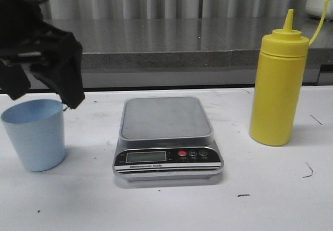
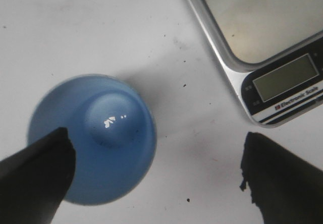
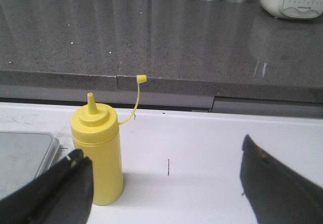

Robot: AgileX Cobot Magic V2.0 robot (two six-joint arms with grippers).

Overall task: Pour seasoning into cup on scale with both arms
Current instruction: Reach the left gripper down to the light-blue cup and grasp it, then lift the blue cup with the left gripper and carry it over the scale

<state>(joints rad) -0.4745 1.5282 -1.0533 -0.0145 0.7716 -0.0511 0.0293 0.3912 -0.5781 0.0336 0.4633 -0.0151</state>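
My left claw [image 2: 156,178] hangs spread wide above the small light blue plastic cup [image 1: 35,133], which stands upright on the white table [image 1: 270,194], left of the flat silver digital scale [image 1: 166,137] and apart from it. One finger [image 2: 38,171] overlaps the rim; the other sits toward the scale. The cup's axis runs straight up toward me. My right claw [image 3: 166,183], also wide and empty, faces the tall yellow squeeze bottle [image 3: 98,153], upright beyond its fingers.

Scale [image 2: 275,90] front panel, under blank screen: words "Electronic Scale". Same words at 6 o'clock on scale in front view. Button marks too small.
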